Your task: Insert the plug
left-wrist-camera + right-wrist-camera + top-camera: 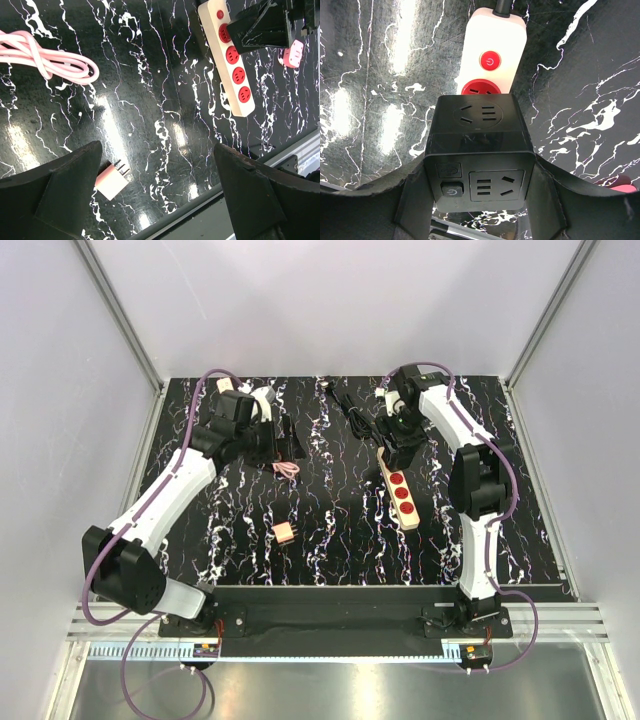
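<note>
My right gripper [479, 197] is shut on a black cube socket adapter [479, 155] and holds it upright over the first red socket [481, 89] of the white power strip [492, 45], just below its red switch. I cannot tell whether its pins are seated. In the top view the strip [403, 498] lies diagonally at centre right, with the right gripper [393, 447] at its far end. My left gripper [160, 200] is open and empty, above the table near a small pink charger plug [112, 181].
A coiled pink cable [50, 60] lies near the left gripper [285, 445]. The strip's black cord [350, 410] runs to the back. The pink plug [284, 532] lies mid-table. A second pink adapter [293, 54] lies beyond the strip. The metal front rail [330, 625] borders the mat.
</note>
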Robot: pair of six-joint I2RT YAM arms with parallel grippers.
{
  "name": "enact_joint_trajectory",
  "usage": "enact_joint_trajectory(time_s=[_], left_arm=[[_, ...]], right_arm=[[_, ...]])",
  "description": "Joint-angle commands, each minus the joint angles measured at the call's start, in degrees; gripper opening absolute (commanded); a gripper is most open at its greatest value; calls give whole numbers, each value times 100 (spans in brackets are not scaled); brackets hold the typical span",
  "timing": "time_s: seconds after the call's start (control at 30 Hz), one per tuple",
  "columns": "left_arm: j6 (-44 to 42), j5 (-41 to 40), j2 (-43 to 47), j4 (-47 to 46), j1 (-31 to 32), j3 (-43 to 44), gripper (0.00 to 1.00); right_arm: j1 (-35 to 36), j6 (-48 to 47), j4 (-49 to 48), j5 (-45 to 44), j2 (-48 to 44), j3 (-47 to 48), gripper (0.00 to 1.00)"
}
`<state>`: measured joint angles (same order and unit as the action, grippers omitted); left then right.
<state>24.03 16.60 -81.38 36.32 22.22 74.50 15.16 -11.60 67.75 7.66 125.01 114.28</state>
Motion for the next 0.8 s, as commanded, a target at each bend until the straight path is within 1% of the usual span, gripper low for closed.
enact_joint_trajectory(time_s=[0.0, 0.23, 0.43, 0.77], left_arm=[[23, 177, 9, -239, -42, -14, 99], [31, 221, -53, -274, -68, -23, 99], [31, 247, -35, -274, -112, -23, 99], [31, 230, -9, -274, -121, -23, 99]], right_arm=[[-22, -176, -68, 139, -56, 112, 0], [-22, -27, -77, 297, 102, 192, 0], [-22, -97, -148, -71, 172, 112, 0], [-22, 192, -121, -54, 234, 472, 0]])
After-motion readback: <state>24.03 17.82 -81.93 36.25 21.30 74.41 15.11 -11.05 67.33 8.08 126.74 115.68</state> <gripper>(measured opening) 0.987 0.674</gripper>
